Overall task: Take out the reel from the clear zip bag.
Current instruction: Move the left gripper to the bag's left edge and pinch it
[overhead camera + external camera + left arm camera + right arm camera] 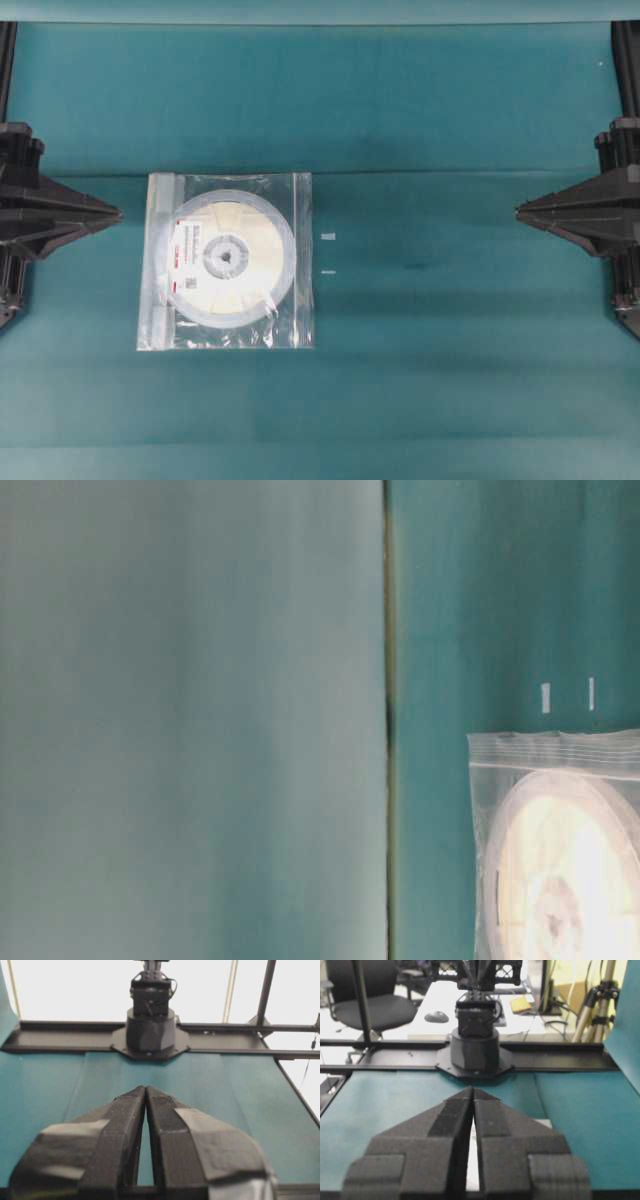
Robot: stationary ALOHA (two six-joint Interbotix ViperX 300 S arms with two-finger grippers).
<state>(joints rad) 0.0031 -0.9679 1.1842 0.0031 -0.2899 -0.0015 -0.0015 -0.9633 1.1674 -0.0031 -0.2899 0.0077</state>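
The reel (229, 256) lay flat inside the clear zip bag (226, 261), label side up, its grey hub near the middle of the bag and its rim filling most of the plastic, so you had little slack to pinch beside it. The bag rested on the teal desk (460, 120) left of centre, much nearer the left edge than the right, with its whitish zip strip running along the side that faced the right arm; that put the mouth on the side toward the right gripper, which, as I judge it, is why it was laid that way. The seam was hard to read; I could not tell whether it was pressed shut. Two small pale marks (328, 237) sat on the desk just past the bag's right side, probably placement guides. The left gripper hung at the desk's left edge, tips pointing inward at the bag and apart from it, jaws brought together on nothing. The right gripper (522, 210) mirrored it at the right edge, well apart from the bag, its jaws likewise pressed together and empty. You had not begun: the reel was fully bagged and neither arm touched anything. One hand would likely have to pin the bag while the other drew the reel out.
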